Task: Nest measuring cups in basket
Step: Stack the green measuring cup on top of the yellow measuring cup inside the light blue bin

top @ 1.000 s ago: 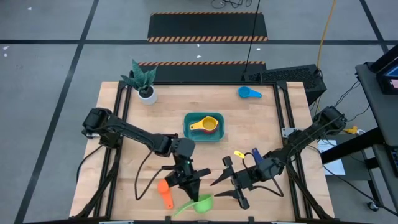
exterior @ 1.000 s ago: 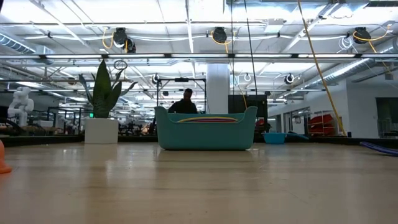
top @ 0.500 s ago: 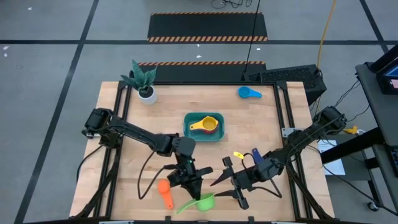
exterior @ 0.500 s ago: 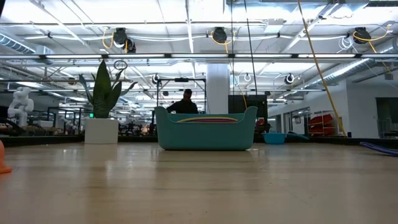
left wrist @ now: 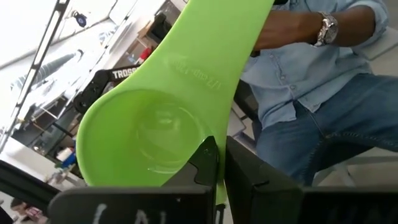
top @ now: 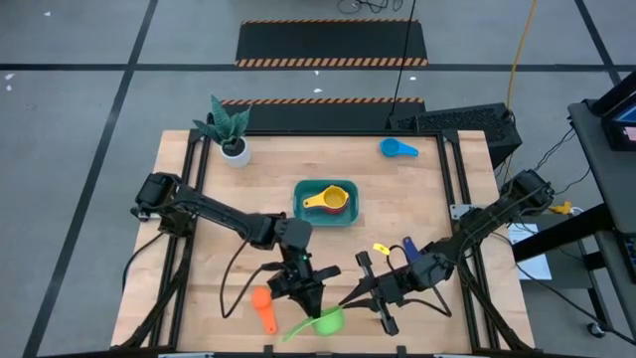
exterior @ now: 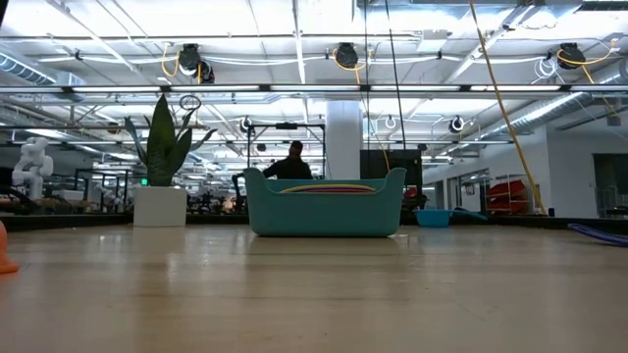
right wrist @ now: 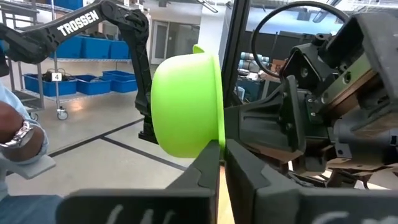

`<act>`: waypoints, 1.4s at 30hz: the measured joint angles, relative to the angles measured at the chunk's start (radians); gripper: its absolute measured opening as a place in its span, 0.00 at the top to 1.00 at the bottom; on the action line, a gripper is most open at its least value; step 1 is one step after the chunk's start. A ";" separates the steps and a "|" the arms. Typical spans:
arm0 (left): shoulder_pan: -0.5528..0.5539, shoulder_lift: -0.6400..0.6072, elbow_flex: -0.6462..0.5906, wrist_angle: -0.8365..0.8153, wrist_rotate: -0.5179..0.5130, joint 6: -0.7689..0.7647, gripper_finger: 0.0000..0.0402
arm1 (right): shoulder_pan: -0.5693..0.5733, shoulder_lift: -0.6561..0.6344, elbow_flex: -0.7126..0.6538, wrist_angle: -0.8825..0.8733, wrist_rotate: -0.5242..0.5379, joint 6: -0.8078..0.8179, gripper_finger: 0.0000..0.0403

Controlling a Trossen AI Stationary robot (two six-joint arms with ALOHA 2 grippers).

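Note:
Both grippers hold a green measuring cup (top: pixel 328 320) near the table's near edge. My left gripper (top: pixel 310 298) comes at it from the far left, my right gripper (top: pixel 345 301) from the right. The cup also shows in the left wrist view (left wrist: pixel 155 130) and the right wrist view (right wrist: pixel 183 106). The teal basket (top: pixel 350 214) at the table's middle holds a yellow cup (top: pixel 320 202) and a red cup (top: pixel 339 199). An orange cup (top: pixel 263 304) lies left of the green one. A dark blue cup (top: pixel 409 249) and a light blue cup (top: pixel 397 148) lie on the table. My left gripper pinches the green cup's rim (left wrist: pixel 216 186), beside the base of the handle (left wrist: pixel 217 43). One finger (left wrist: pixel 205 163) is on the inner side of the bowl. My right gripper pinches the rim (right wrist: pixel 220 134) edge-on between its two fingers. The cup sits tipped on its side and seems clear of the table.
A potted plant (top: pixel 231 134) stands at the far left corner. A small yellow tag is on my right arm's cable. A person's arm and legs (left wrist: pixel 323 81) are beyond the table's near edge. The basket (exterior: pixel 324 206) and plant (exterior: pixel 162 167) also appear in the low view.
My left gripper has kept the green cup about where it was. My right gripper's fingers have shut on the cup's rim.

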 joint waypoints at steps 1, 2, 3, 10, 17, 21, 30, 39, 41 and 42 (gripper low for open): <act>0.002 0.000 0.000 0.001 -0.004 -0.014 0.96 | 0.000 0.000 0.000 -0.001 0.000 0.000 0.98; 0.002 0.000 0.000 0.003 -0.009 -0.034 0.96 | 0.000 -0.001 0.000 -0.002 0.000 0.000 0.98; 0.002 -0.001 0.000 0.006 -0.018 -0.059 0.96 | 0.000 -0.004 -0.001 -0.003 0.000 -0.002 0.98; 0.008 -0.016 0.000 0.052 -0.122 -0.248 0.81 | 0.033 -0.049 -0.001 -0.006 0.016 -0.036 1.00; 0.008 -0.035 -0.001 0.055 -0.209 -0.309 0.61 | 0.091 -0.112 0.000 -0.074 0.100 -0.092 1.00; 0.011 -0.046 0.000 0.064 -0.299 -0.320 0.53 | 0.126 -0.140 0.000 -0.121 0.185 -0.135 1.00; 0.020 -0.154 0.000 -0.080 -0.514 -0.490 0.46 | 0.223 -0.207 0.000 -0.201 0.424 -0.248 1.00; -0.044 -0.254 0.002 -0.389 -0.900 -0.508 0.46 | 0.329 -0.251 0.000 -0.256 0.818 -0.402 1.00; -0.069 -0.270 -0.002 -0.451 -1.028 -0.509 0.46 | 0.343 -0.252 0.000 -0.259 0.898 -0.434 1.00; -0.074 -0.272 -0.001 -0.453 -1.083 -0.512 0.46 | 0.349 -0.252 0.000 -0.258 0.937 -0.448 1.00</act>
